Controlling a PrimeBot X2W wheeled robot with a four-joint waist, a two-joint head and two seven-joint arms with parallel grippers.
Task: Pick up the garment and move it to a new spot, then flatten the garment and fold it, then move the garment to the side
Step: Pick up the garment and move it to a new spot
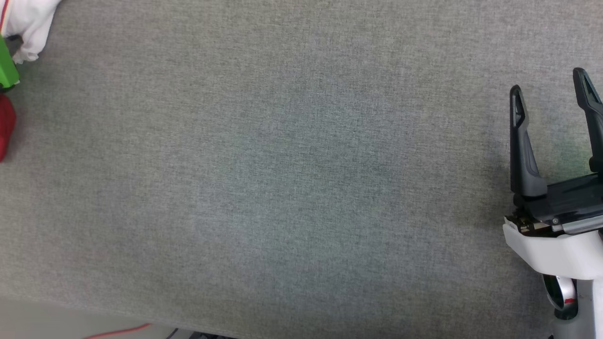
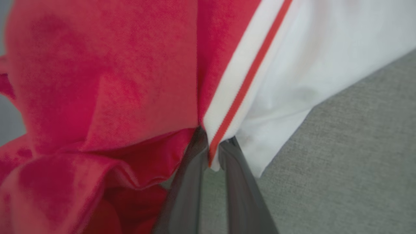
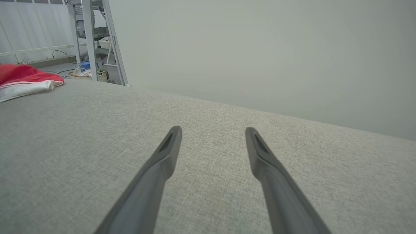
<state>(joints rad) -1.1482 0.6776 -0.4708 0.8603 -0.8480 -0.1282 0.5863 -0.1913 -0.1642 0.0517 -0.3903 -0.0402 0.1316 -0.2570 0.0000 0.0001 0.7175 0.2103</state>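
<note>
The garment [image 2: 97, 81] is a red jersey with a white sleeve and striped trim. In the left wrist view my left gripper [image 2: 213, 146] is shut on it, pinching the striped seam between red body and white sleeve. The head view catches its white sleeve [image 1: 28, 26] and a bit of red cloth [image 1: 5, 125] at the far left edge. From the right wrist, the garment [image 3: 22, 81] lies bunched at the far left of the surface. My right gripper [image 1: 551, 89] stands open over bare surface at the right, its fingertips [image 3: 175, 131] wide apart.
A grey fabric-covered surface [image 1: 292, 169] spans the head view. A green part [image 1: 7, 66] shows at the left edge beside the cloth. Beyond the surface's far edge stand a metal frame [image 3: 94, 39], cables and a plain wall.
</note>
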